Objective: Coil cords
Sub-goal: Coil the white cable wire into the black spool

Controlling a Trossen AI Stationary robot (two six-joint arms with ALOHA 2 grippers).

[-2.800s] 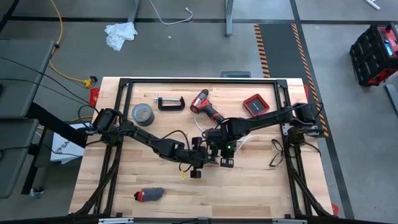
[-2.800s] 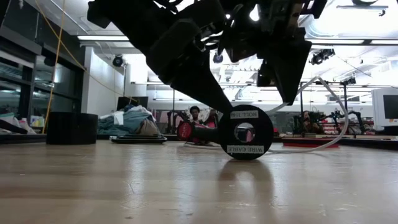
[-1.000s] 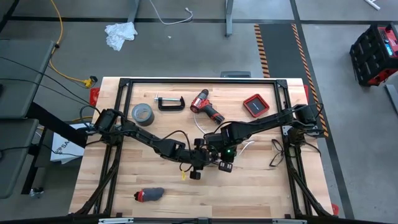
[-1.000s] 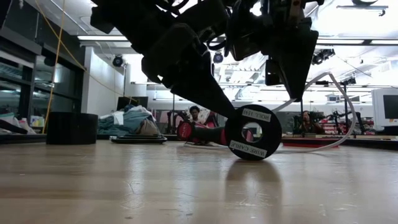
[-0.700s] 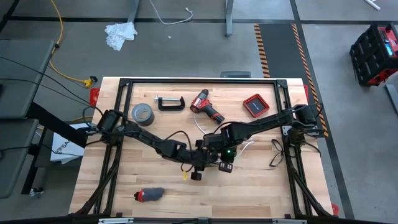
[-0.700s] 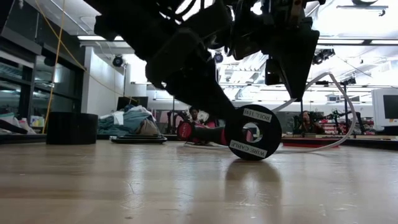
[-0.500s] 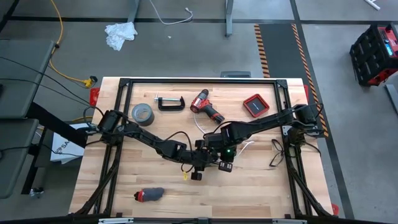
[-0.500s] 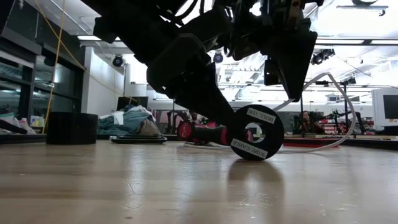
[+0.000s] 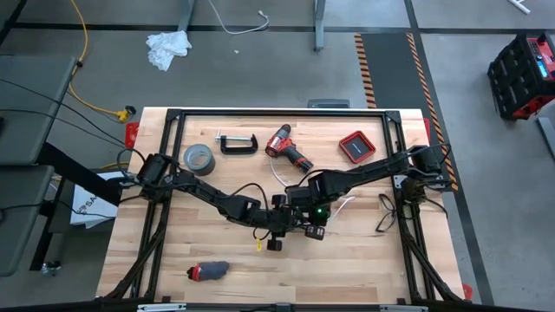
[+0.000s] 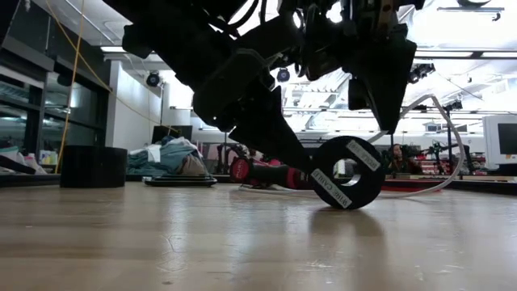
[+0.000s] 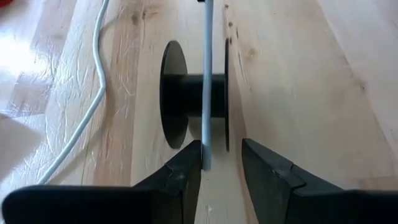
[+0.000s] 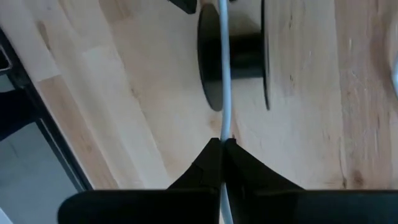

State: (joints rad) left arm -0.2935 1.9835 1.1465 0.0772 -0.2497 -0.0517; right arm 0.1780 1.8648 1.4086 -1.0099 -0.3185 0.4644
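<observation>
at mid-table my right gripper (image 12: 222, 144) pinches the thin white cable (image 12: 223, 74) over its black spool (image 12: 233, 55); my left gripper (image 11: 222, 155) straddles the cable, fingers apart

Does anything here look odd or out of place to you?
The black spool stands on its rim on the table, its white labels slanted. A white cable crosses its bare core, pinched in the right gripper.
</observation>
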